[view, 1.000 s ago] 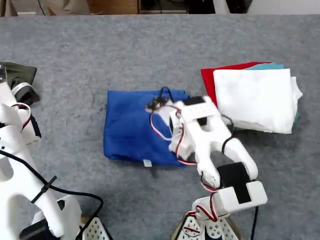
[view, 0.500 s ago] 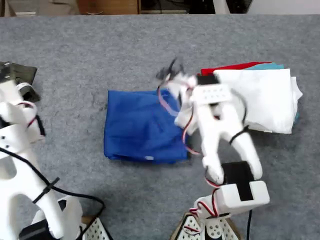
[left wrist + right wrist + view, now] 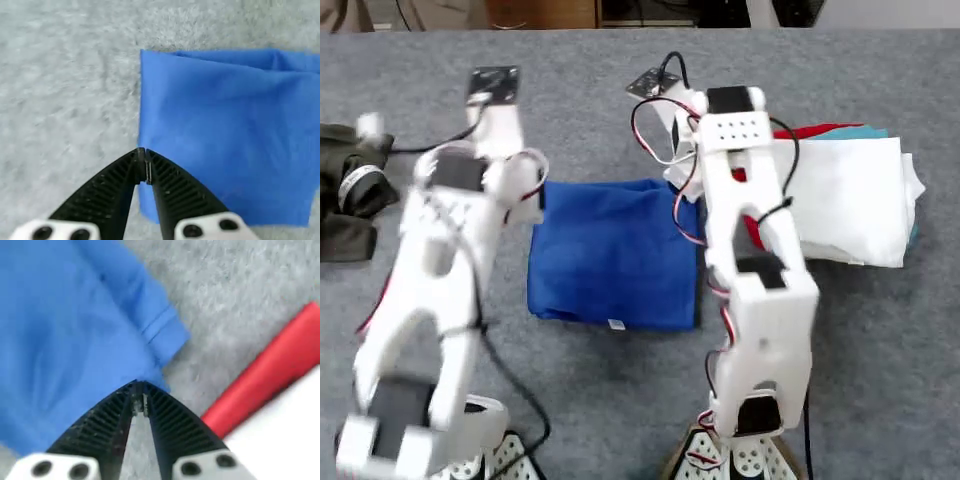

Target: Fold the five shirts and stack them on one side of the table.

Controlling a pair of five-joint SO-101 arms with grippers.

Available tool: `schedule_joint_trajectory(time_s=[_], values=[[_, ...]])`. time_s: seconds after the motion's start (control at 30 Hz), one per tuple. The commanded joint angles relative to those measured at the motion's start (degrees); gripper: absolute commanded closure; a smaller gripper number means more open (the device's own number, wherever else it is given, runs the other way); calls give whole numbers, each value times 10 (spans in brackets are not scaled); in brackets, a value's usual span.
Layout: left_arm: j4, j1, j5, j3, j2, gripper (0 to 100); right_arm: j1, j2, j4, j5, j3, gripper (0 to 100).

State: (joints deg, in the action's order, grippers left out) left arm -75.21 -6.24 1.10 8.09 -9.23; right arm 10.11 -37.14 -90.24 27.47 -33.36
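Observation:
A folded blue shirt lies flat in the middle of the table. My left gripper is at its far left corner; in the left wrist view the left gripper is shut, tips right over the blue shirt's side edge. My right gripper is at the far right corner; in the right wrist view the right gripper is shut over the blue shirt's edge beside a sleeve hem. I cannot tell whether either pinches cloth. A stack with a white shirt over a red shirt sits at the right.
A teal shirt peeks from the stack's far edge. A dark green shirt lies crumpled at the table's left edge. The red shirt's fold lies close to the right gripper. Grey table is bare in front of the blue shirt.
The left arm swung in from the left edge to the blue shirt's far left corner. The right arm lifted off the shirt and stretched out to its far right corner.

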Motion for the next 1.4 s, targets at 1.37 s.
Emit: schedule_joint_trajectory(time_s=[1.37], values=[[-260,68,-61,-762,591,976,-43,291,-74,-4,243,997]])
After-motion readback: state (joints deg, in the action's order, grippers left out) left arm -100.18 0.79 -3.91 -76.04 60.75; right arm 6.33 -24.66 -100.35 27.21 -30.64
